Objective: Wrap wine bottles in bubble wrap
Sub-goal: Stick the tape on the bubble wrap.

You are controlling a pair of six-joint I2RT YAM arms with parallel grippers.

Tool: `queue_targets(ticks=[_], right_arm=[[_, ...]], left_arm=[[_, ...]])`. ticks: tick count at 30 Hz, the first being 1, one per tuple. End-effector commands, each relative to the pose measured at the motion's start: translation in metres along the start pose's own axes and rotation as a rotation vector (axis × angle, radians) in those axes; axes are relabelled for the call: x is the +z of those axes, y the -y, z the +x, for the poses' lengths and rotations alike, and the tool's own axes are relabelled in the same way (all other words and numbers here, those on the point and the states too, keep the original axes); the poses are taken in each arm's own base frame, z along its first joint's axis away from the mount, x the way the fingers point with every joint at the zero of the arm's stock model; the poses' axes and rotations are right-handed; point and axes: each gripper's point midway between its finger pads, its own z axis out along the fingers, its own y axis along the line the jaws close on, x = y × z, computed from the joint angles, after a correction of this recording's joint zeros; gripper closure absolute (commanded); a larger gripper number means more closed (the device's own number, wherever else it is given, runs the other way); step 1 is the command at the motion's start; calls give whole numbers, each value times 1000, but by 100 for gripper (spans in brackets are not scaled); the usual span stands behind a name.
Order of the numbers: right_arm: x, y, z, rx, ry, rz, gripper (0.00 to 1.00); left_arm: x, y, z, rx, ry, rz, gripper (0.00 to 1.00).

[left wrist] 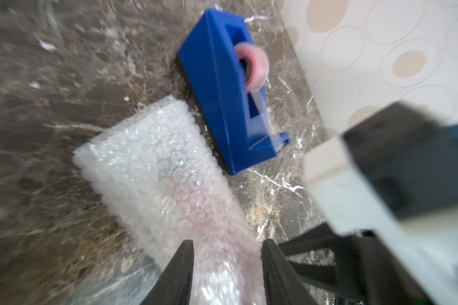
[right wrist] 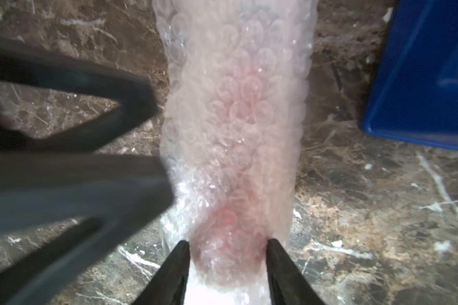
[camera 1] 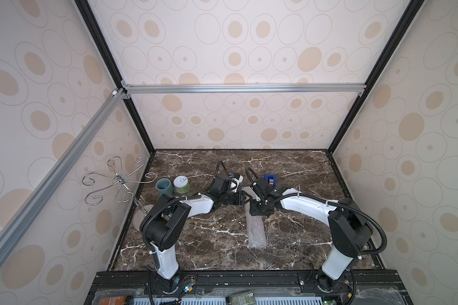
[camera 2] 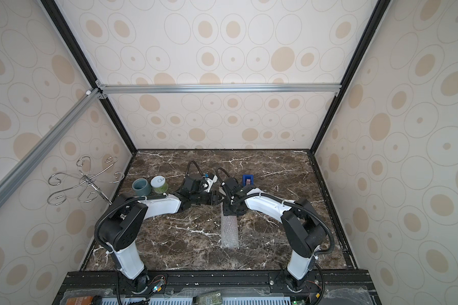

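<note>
The right gripper (right wrist: pixel 229 243) had its two black jaws pressed on both sides of a long roll of clear, whitish bubble wrap (right wrist: pixel 230 118), and they pinched it in a little. Right between those jaws, inside the roll, the small bottle of pink-red liquid (right wrist: pixel 229 221) showed only as a pink blur. The left gripper (left wrist: pixel 226 244) had its jaws apart. Its fingertips (right wrist: pixel 151 182) hung just over one side of the roll, just ahead of the right jaws, and did not squeeze it. The roll lay flat on the dark brown marble table (right wrist: pixel 354 211). In both top views the rest of the roll (camera 1: pixel 255 229) (camera 2: pixel 229 232) reached back from the jaws toward the arms' bases. A blue plastic tape dispenser (left wrist: pixel 214 92) with a pink ring of tape stood near the far end of the roll, on the side away from the left jaws. Well apart from the left jaws, a grey-blue cup (camera 1: pixel 164 186) and a green-and-white round jar (camera 1: pixel 181 184) stood side by side.
</note>
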Motion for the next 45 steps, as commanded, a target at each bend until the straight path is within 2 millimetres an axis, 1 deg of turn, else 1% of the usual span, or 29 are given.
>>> queue_targets(ticks=[1, 2, 4, 7, 11, 13, 18, 20, 25, 29, 38, 45], right_arm=[[-7, 12, 10, -21, -18, 51, 47], [-10, 13, 10, -25, -14, 53, 47], [-11, 13, 11, -34, -13, 51, 47], [-6, 14, 14, -35, -31, 50, 47], [1, 18, 20, -34, -58, 64, 47], [2, 21, 22, -36, -59, 74, 47], [3, 27, 24, -49, -59, 102, 47], [4, 27, 23, -47, -58, 100, 47], [7, 26, 24, -45, -64, 95, 47], [9, 26, 25, -44, -68, 95, 48], [10, 24, 24, -43, -65, 86, 48], [12, 24, 25, -38, -67, 77, 49]], left_arm=[[-23, 0, -13, -12, 69, 23, 57], [-28, -6, -10, -38, 75, 14, 56], [-34, -18, 2, -120, 76, 7, 57], [-37, -22, 22, -233, 91, 63, 58], [-42, -15, 42, -387, 135, 206, 60], [-45, -11, 47, -432, 156, 261, 61], [-36, -7, 63, -470, 115, 285, 60], [-34, -6, 67, -474, 110, 284, 59], [-32, 0, 66, -488, 115, 321, 56], [-27, -4, 72, -513, 106, 315, 54], [-17, -6, 81, -537, 86, 317, 51], [-12, -1, 81, -566, 93, 364, 49]])
